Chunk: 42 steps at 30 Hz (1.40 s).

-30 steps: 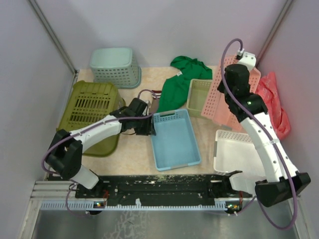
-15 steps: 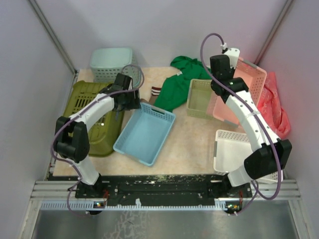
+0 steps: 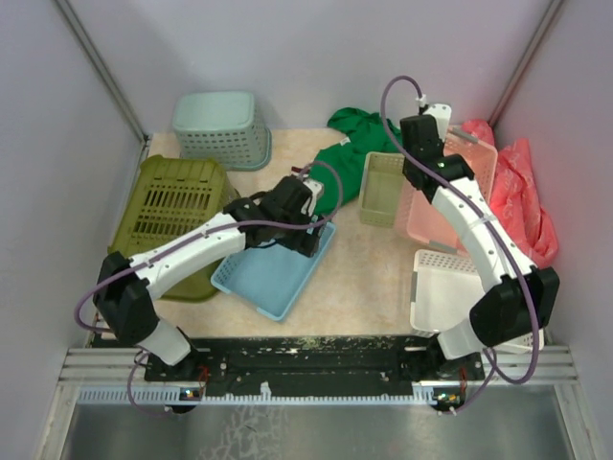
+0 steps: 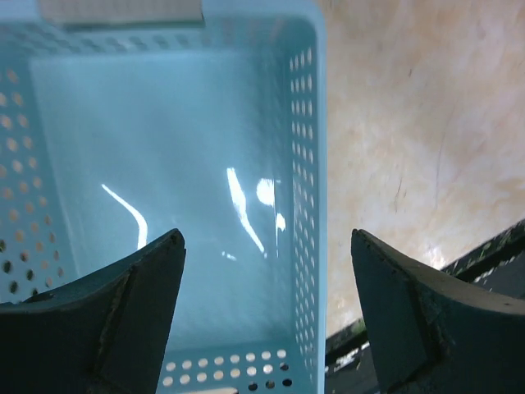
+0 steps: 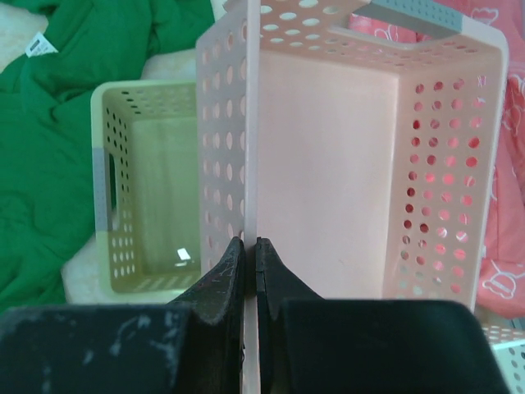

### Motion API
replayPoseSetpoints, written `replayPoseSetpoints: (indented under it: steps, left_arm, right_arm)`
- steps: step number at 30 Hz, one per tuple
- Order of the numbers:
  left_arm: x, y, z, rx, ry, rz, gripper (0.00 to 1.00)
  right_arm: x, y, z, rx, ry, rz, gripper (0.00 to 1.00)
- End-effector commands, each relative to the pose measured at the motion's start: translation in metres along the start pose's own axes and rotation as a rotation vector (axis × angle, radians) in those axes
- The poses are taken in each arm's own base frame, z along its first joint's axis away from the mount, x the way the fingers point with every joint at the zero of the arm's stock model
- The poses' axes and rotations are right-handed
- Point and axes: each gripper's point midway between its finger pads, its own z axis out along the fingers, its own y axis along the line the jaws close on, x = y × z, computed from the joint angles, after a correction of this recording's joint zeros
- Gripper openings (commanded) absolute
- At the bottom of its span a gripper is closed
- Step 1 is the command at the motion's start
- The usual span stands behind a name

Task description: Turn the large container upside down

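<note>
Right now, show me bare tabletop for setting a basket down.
Widest: between the light blue tray and white basket, nearer than the pale green bin. Smaller: between the teal basket and green cloth. Crowded around the pink basket at right rear.

Note light blue tray (image 3: 273, 278) askew on the surface (image 3: 374, 259), teal basket (image 3: 220, 129) far left, green cloth (image 3: 350, 153) touching pale green bin (image 3: 381, 187), pink tray (image 3: 421, 216) tipped up, white basket (image 3: 441, 297) near right.
</note>
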Motion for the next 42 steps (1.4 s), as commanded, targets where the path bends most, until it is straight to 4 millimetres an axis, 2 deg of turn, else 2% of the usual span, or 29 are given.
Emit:
replayPoseSetpoints:
  steps: [1, 4, 11, 13, 15, 17, 18, 19, 23, 26, 28, 31, 36, 40, 42]
  left_arm:
    - [0.052, -0.023, 0.0, 0.05, 0.147, 0.047, 0.87]
    - [0.075, -0.038, 0.013, 0.07, 0.193, 0.033, 0.82]
    - [0.106, -0.035, 0.047, 0.043, 0.264, 0.011, 0.6]
    - [0.105, -0.032, 0.049, 0.024, 0.262, 0.016, 0.5]
    - [0.095, -0.031, 0.046, 0.01, 0.245, 0.021, 0.31]
    - [0.077, -0.037, 0.037, 0.027, 0.213, 0.027, 0.17]
    - [0.064, -0.042, 0.028, 0.051, 0.19, 0.028, 0.06]
    - [0.05, -0.049, 0.018, 0.085, 0.163, 0.025, 0.01]
    - [-0.002, -0.076, -0.031, 0.274, 0.071, -0.037, 0.0]
    - [-0.026, -0.087, -0.064, 0.483, 0.034, -0.14, 0.0]
    - [-0.041, -0.09, -0.084, 0.688, 0.009, -0.235, 0.0]
    - [-0.049, -0.092, -0.107, 0.937, -0.024, -0.358, 0.0]
    - [-0.043, -0.098, -0.137, 1.236, -0.006, -0.548, 0.0]
    - [-0.042, -0.101, -0.155, 1.384, -0.001, -0.601, 0.0]
    - [-0.04, -0.1, -0.155, 1.402, -0.003, -0.601, 0.0]
  right_arm:
    - [-0.016, -0.013, -0.034, -0.05, -0.079, 0.076, 0.0]
    - [-0.011, -0.02, -0.035, -0.021, -0.078, 0.068, 0.0]
    - [-0.009, -0.013, -0.024, -0.02, -0.056, 0.054, 0.0]
    - [-0.011, -0.011, -0.023, -0.022, -0.055, 0.051, 0.0]
    - [-0.014, -0.01, -0.023, -0.023, -0.06, 0.054, 0.0]
    - [-0.018, -0.009, -0.025, -0.03, -0.066, 0.06, 0.0]
    - [-0.02, -0.009, -0.026, -0.033, -0.07, 0.064, 0.0]
    - [-0.022, -0.009, -0.028, -0.035, -0.074, 0.068, 0.0]
    - [-0.033, -0.014, -0.038, -0.043, -0.102, 0.09, 0.0]
    - [-0.042, -0.019, -0.048, -0.044, -0.134, 0.112, 0.0]
    - [-0.049, -0.025, -0.055, -0.036, -0.154, 0.128, 0.0]
    - [-0.056, -0.033, -0.065, -0.032, -0.183, 0.153, 0.0]
    - [-0.063, -0.046, -0.075, -0.011, -0.213, 0.172, 0.0]
    - [-0.061, -0.047, -0.075, -0.015, -0.208, 0.172, 0.0]
    - [-0.059, -0.046, -0.075, -0.016, -0.203, 0.172, 0.0]
